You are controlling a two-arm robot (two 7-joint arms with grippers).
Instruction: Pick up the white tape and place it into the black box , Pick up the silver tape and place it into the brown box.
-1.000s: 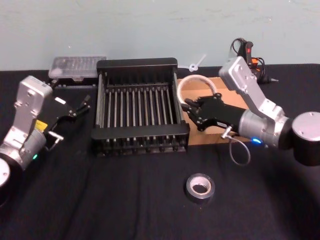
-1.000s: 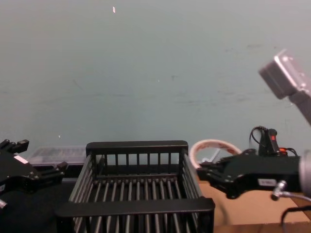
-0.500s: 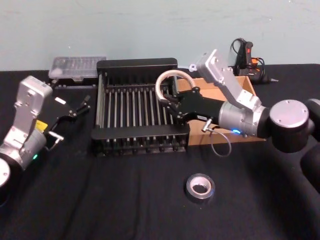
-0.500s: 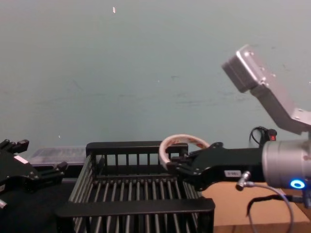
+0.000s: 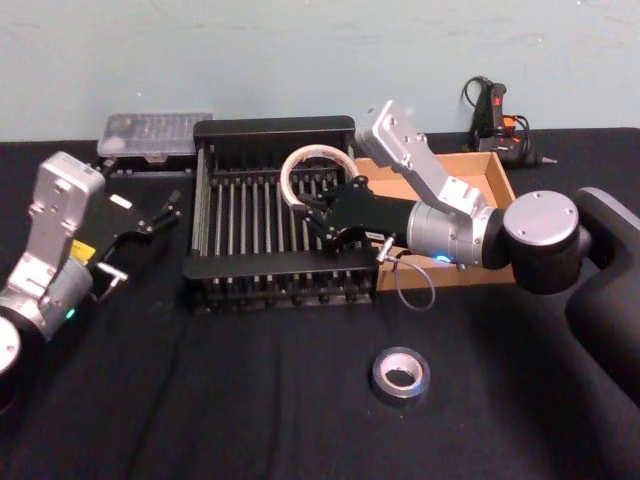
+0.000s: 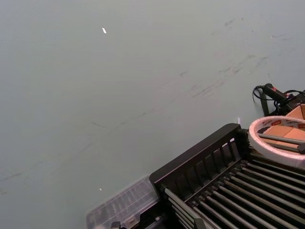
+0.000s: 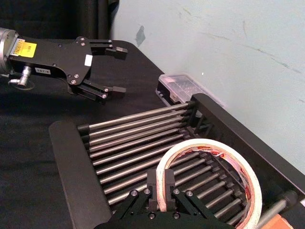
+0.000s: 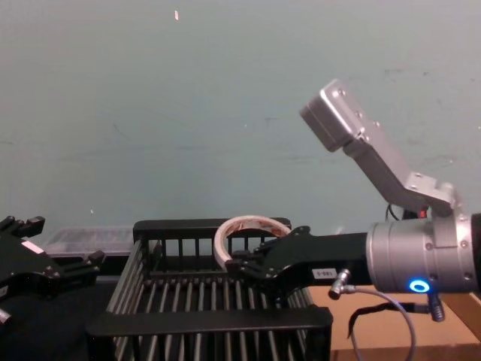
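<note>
Carrying the white tape [image 5: 315, 175] over the black box [image 5: 274, 128] with the right gripper [image 5: 318, 222], fingers pinched on the near wall of the ring, roll held tilted up above the slatted floor. Judging the step in hand as the drop: lowering closer to the bars before letting go, so the roll is not bouncing or rolling against the barred sides. Keeping the ring clear of the right-hand rim, since the arm is reaching in across that side. Opening only once the roll is well inside the rims, then lifting straight up so a finger inside the ring is not dragging it out.

In the right wrist view, gripping the white tape [image 7: 212, 174] at its lower edge, one finger inside the ring and one outside, the rest of the loop standing out past the fingertips over the bars. In the chest view, holding the white tape [image 8: 242, 239] at about rim height of the black box [image 8: 210, 320], ahead of the right gripper [image 8: 239, 265].

Left gripper [image 5: 160, 212] parked over the table left of the crate, fingers spread, holding nothing.

Silver tape [image 5: 401, 371] lying flat on the table in front, well apart from both grippers; brown box [image 5: 492, 180] just right of the crate, behind the right arm.
</note>
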